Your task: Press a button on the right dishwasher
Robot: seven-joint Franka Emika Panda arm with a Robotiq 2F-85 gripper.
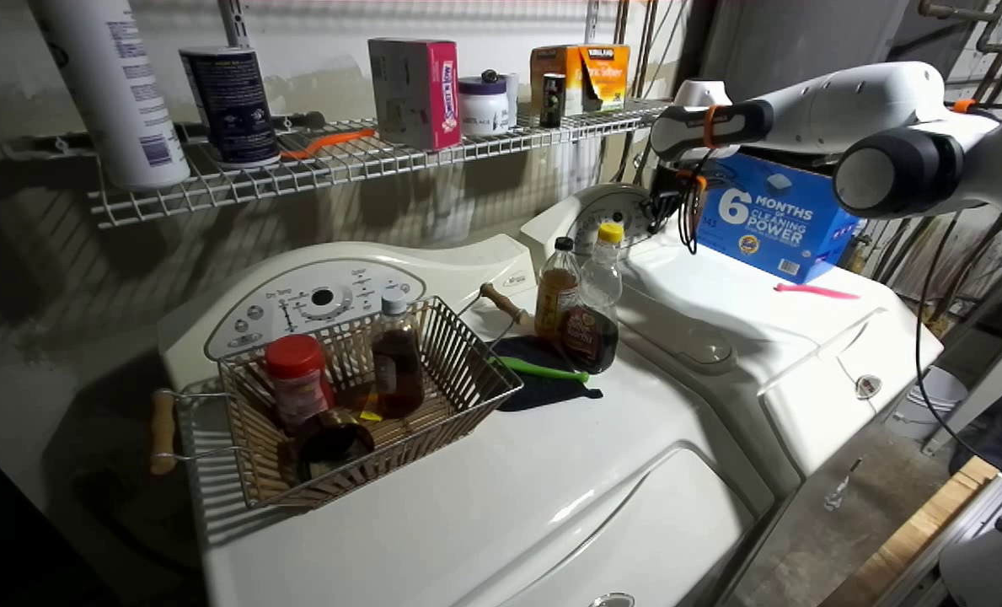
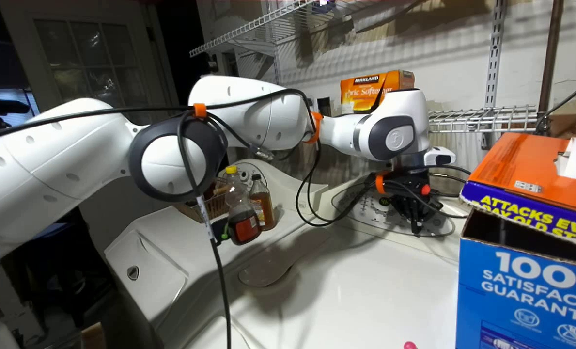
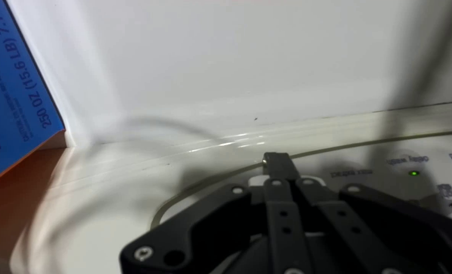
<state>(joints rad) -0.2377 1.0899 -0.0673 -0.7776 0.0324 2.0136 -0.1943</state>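
Two slim black fingers of the Robotiq gripper are clenched together in the wrist view, their tips over one end of the control panel of the washing machine. They partly cover a white button; whether they touch it, I cannot tell. Further along the panel a green light glows beside a label saying "delay wash", which reads upside down from here. The washing machine is beneath the gripper and, in an exterior view, immediately to the right of the dryer. On top of it sits a blue carton printed "6 months of cleaning power", its orange top raised over a dark opening; a pink utensil lies near it.

Next, on the dryer's closer side, a yellow-capped bottle and a dark-capped bottle stand upright just beside a green utensil and a dark cloth. Beyond those is a wire basket with wooden handles, holding a red-lidded jar, a white-capped bottle and a dark wide-mouthed container.

Along the wall, a wire shelf carries a Kirkland fabric softener box, a pink Sweet'N Low box and a navy canister.
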